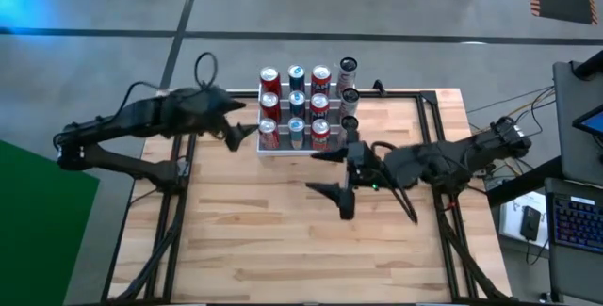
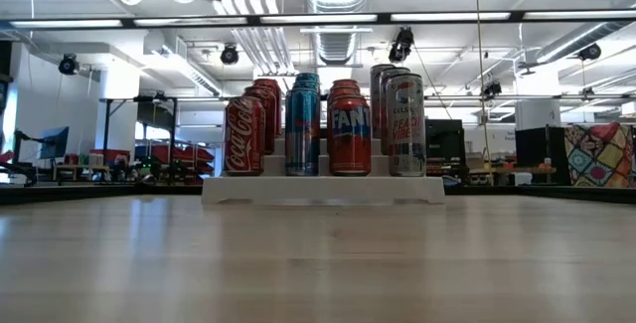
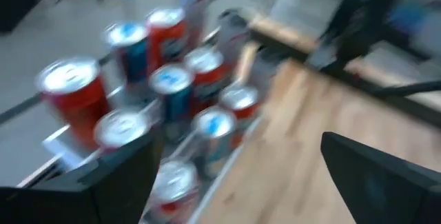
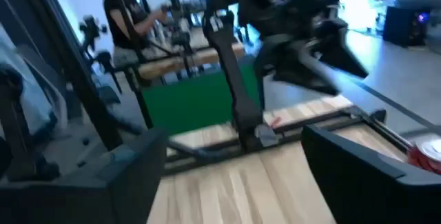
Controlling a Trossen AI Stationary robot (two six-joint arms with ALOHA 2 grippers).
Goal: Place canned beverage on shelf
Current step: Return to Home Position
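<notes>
Shelf [image 2: 323, 190]: white 3-step rack, upper centre of the high view, on the wooden table [image 1: 283, 240]. Contents: 12 upright cans, 4 per tier, in columns of 3 red cola cans [image 2: 243, 136], 3 blue cans [image 2: 303, 132], 3 Fanta cans [image 2: 350, 136] and 3 silver cans [image 2: 405, 124]. Left gripper [image 1: 242, 122]: just left of the shelf, fingers spread, nothing held. Right gripper [image 1: 327, 172]: frame centre, below the shelf's right end, fingers spread wide, nothing held.

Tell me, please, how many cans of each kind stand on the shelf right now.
Red Coca-Cola cans: 3
Blue cans: 3
Red Fanta cans: 3
Silver cans: 3
Total: 12 cans, all on the shelf
</notes>
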